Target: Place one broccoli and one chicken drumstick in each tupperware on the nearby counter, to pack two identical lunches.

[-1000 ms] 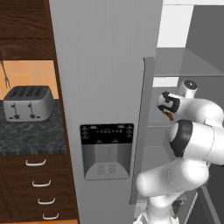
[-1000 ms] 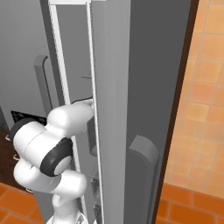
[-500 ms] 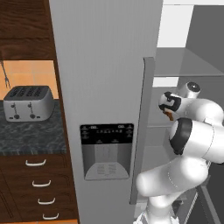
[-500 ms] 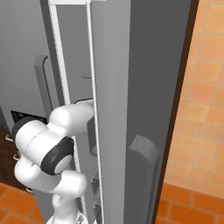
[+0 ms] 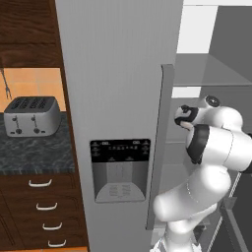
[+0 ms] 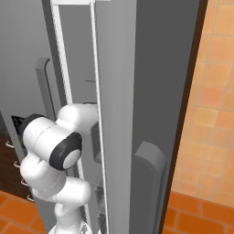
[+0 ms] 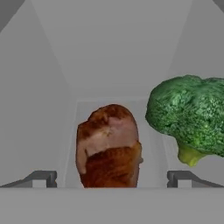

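In the hand view a glossy brown chicken drumstick (image 7: 109,146) lies on the pale fridge shelf (image 7: 111,89), straight ahead and close. It sits between the spread fingertips (image 7: 41,178) of my gripper (image 7: 111,179), which is open and touches nothing. A bumpy green broccoli (image 7: 188,113) lies just right of the drumstick, a little further back. In the left base view my white arm (image 5: 216,142) reaches into the open fridge behind its door edge. The dark speckled counter (image 5: 29,152) lies at the left. The tupperware is out of view.
A silver toaster (image 5: 32,115) stands on the counter, above brown drawers with curved handles (image 5: 42,183). The tall grey fridge door (image 5: 118,74) with its dispenser panel stands between counter and arm. The other open door (image 6: 151,114) hems the arm in on the right.
The arm has barely shifted inside the fridge. The gripper has stayed open and the base has not moved.
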